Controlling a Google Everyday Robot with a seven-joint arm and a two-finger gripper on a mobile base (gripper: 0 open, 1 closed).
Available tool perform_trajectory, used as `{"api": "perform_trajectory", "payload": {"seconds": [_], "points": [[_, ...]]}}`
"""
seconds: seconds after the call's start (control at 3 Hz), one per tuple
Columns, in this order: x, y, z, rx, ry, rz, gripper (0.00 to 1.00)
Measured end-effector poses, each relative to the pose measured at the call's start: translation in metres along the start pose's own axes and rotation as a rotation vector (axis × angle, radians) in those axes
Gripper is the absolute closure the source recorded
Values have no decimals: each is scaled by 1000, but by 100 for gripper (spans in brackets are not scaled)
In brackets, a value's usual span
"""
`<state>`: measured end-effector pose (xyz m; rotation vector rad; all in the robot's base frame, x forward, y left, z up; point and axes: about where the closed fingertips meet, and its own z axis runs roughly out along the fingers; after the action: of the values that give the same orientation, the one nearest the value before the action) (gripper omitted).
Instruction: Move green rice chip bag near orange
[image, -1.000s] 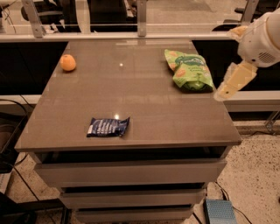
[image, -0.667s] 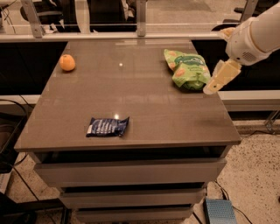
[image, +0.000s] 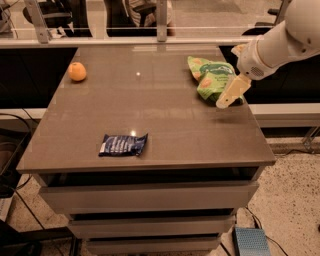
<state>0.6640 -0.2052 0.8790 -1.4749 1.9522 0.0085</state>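
Note:
The green rice chip bag (image: 211, 76) lies on the brown table (image: 150, 115) near its far right corner, crinkly light green with a dark logo. The orange (image: 77, 71) sits at the table's far left edge, far from the bag. My gripper (image: 231, 93) hangs from the white arm that comes in from the upper right. It is right at the bag's near right edge, over the table's right side, pointing down and to the left.
A small dark blue packet (image: 122, 144) lies near the table's front left. Drawers show below the table top. A railing and dark chairs stand behind the table. A small blue box (image: 252, 242) lies on the floor at the front right.
The arm has moved left and inward from beyond the table's right edge, bringing the gripper up against the green bag's right side. The bag, orange and blue packet have not moved.

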Motion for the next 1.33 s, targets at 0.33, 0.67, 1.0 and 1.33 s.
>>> {"api": "perform_trajectory", "payload": {"seconds": [0.33,0.67,1.0,1.33], "points": [[11,-7,24,-26,4,35,16],[10,-7,36,-50,-14,59,41],[8,-3,42,-72,-17,69,63],[5,-2,42,-76,-21,67,87]]}}
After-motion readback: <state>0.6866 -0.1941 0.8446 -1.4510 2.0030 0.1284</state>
